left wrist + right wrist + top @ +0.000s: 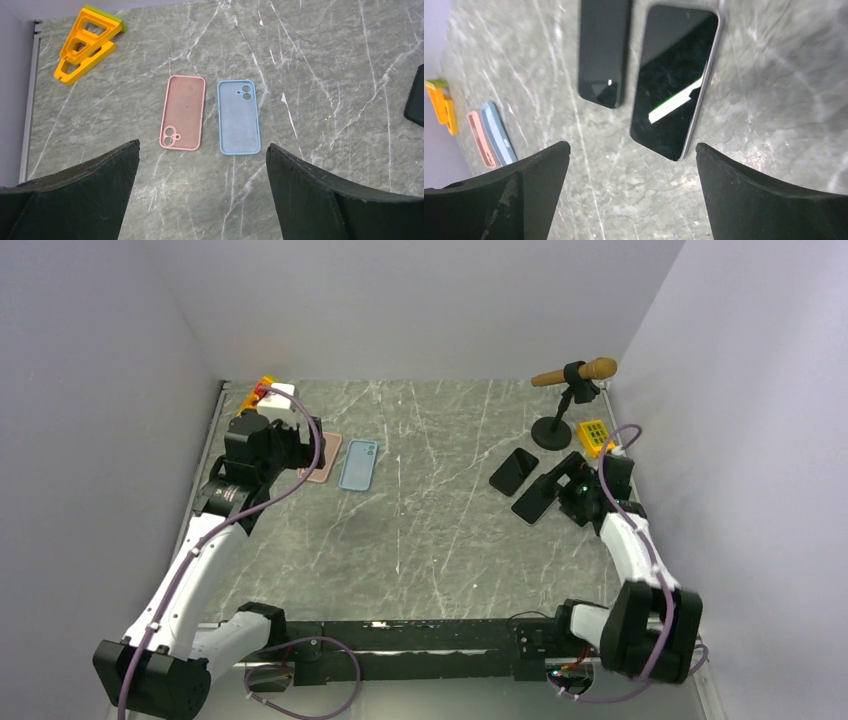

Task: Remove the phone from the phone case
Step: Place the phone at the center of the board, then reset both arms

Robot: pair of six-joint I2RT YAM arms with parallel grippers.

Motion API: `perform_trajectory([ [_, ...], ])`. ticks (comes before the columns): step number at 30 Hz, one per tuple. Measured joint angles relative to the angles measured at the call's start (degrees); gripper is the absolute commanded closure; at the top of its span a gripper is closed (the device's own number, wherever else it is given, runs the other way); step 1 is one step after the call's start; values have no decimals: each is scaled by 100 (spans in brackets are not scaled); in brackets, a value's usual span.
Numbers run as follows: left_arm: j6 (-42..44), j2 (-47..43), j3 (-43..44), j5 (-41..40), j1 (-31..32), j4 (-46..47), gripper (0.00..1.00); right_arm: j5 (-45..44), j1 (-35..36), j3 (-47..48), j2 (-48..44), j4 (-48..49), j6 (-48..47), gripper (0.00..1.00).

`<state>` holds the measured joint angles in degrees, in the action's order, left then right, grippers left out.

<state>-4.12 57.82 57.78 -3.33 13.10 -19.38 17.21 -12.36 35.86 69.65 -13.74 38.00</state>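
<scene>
A pink case (183, 112) and a blue case (238, 117) lie side by side, open side up and with no phone in them; both show in the top view, pink (322, 457) and blue (358, 464). Two bare dark phones lie at the right: one (513, 470) (604, 50) and a silver-edged one (538, 498) (676, 75). My left gripper (202, 150) is open and empty, high above the table. My right gripper (632, 150) is open and empty, just short of the silver-edged phone.
An orange and green block (87, 42) lies at the far left corner. A wooden microphone on a black stand (572, 390) and a yellow keypad-like block (595, 435) stand at the far right. Grey walls close the table on three sides.
</scene>
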Motion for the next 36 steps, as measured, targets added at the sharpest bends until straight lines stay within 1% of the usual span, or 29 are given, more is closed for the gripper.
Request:
perform_trajectory([
  [5, -9, -251, -201, -103, 0, 111, 1, -688, 2, 627, -1272, -800, -382, 0],
  [9, -17, -562, -321, -177, 0, 254, 1, -1141, 2, 1373, -1899, -1419, -789, 0],
  [13, -28, -885, -343, -321, 0, 374, 0, -1475, 33, 2310, -1967, -1987, -1117, 0],
  [17, -120, -1198, -245, -538, 0, 387, 1, -1515, 57, 3195, -1897, -2352, -1397, 0],
  [20, -131, -1377, 223, -634, 0, 254, 1, -1523, 61, 4065, -1814, -2577, -1606, 0],
  [24, -129, -1690, 1108, -728, 0, 155, 1, -1523, 68, 5158, -1849, -2551, -1838, 0],
  [27, -131, -2052, 1532, -780, 2, 184, 1, -1484, 68, 5497, -2035, -2446, -1934, 0],
  [31, -155, -2597, 1762, -887, 7, 243, 1, -1340, 68, 5613, -2430, -2297, -1961, 0],
  [36, -216, -2702, 1799, -962, 7, 120, 0, -1222, 68, 5613, -2577, -2199, -1956, 0],
])
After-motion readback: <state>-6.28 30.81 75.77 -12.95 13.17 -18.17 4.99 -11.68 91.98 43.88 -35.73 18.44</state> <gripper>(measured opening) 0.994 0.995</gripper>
